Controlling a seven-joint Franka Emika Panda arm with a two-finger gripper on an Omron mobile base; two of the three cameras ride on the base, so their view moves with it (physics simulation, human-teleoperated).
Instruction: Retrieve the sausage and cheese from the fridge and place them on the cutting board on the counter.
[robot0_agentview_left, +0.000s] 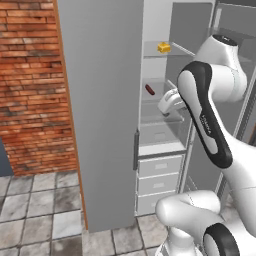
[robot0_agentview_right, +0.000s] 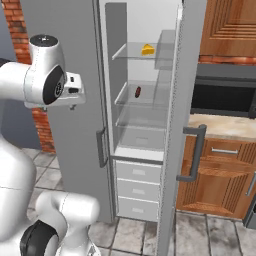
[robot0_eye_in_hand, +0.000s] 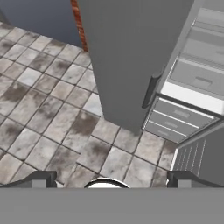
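2 targets wait on fridge (robot0_agentview_right: 65, 60) shelves: cheese (robot0_agentview_right: 147, 49) at 12 o'clock above sausage (robot0_agentview_right: 138, 92). Your gripper (robot0_eye_in_hand: 109, 180), jaws wide and empty, faces the floor; aim it inside.

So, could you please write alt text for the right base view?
An open grey fridge shows the yellow cheese on its top shelf and the dark sausage one shelf below. The white arm stands at left, wooden cabinets and beige counter at right.

Glossy white rounded arm (robot0_agentview_left: 227, 150) links with black joint bands (small grey lettering).
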